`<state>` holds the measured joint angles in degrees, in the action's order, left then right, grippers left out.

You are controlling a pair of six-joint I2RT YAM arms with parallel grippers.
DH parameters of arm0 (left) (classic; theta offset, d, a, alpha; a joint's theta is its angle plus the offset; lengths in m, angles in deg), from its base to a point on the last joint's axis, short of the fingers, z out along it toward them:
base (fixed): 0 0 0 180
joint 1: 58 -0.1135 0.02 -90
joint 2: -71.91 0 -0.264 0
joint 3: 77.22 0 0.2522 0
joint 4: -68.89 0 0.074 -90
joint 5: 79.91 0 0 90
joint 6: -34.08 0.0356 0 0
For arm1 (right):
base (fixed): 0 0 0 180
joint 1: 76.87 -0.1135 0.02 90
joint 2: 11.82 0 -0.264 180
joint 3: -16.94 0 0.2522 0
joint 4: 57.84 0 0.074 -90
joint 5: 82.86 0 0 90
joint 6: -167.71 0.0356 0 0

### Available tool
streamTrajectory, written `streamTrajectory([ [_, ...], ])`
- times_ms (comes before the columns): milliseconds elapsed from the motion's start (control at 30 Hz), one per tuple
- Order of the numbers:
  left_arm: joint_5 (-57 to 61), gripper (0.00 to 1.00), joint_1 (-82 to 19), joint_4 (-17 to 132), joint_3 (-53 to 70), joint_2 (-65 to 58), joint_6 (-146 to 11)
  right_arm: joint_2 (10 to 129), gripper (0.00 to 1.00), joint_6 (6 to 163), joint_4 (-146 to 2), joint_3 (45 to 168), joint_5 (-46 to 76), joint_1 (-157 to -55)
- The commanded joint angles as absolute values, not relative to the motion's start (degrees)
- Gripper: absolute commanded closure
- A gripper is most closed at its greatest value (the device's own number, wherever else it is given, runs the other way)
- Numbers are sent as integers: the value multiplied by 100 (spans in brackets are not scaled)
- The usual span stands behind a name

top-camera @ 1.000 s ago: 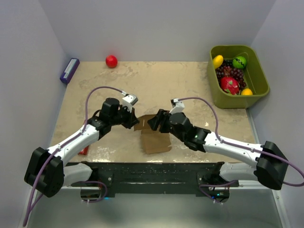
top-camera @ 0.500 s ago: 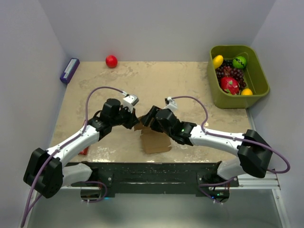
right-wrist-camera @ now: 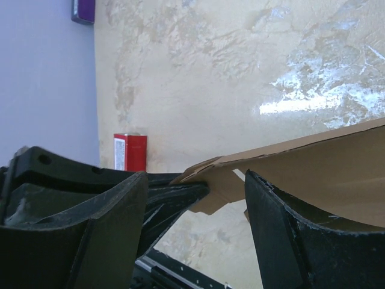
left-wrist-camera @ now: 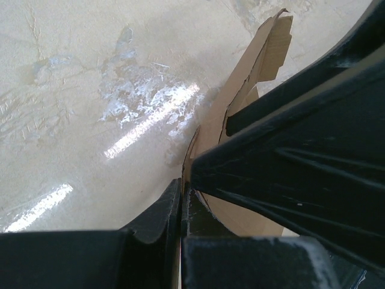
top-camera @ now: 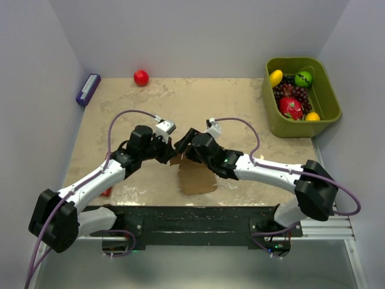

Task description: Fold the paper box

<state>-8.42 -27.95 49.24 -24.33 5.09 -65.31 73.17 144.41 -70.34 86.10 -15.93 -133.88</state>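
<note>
Plainly the paper box (top-camera: 195,176), lying on the table (top-camera: 240,108) right of the red packet (top-camera: 106,192), is looking thin, light and crease-prone, best gripped at flap edges. The left gripper (left-wrist-camera: 182,188) is clamping its jaws on the raised flap's packet-side edge; the right gripper (right-wrist-camera: 195,180) is holding its jaws wide around that flap.

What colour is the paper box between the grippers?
The paper box is plain brown, clearest in the right wrist view.

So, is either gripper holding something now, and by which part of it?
The left gripper pinches the paper box by the thin edge of a flap. The right gripper is open around the same box, holding nothing.
</note>
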Motion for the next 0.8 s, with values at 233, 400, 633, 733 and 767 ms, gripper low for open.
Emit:
streamTrajectory([
  [233,-749,100,-2741,4898,-2242,687,-6453,7414,39,14486,-7239,8740,-1985,-13426],
  [400,-732,100,-2741,4889,-2242,687,-6453,7335,46,14442,-7265,8564,-2029,-13417],
  [633,-758,100,-2732,4889,-2242,696,-6436,7220,57,14258,-7379,8467,-2257,-13417],
  [733,-845,100,-2732,4906,-2242,705,-6418,7185,61,14126,-7371,8432,-2415,-13408],
  [767,-863,100,-2732,4906,-2242,696,-6401,7176,63,14039,-7371,8423,-2485,-13408],
])
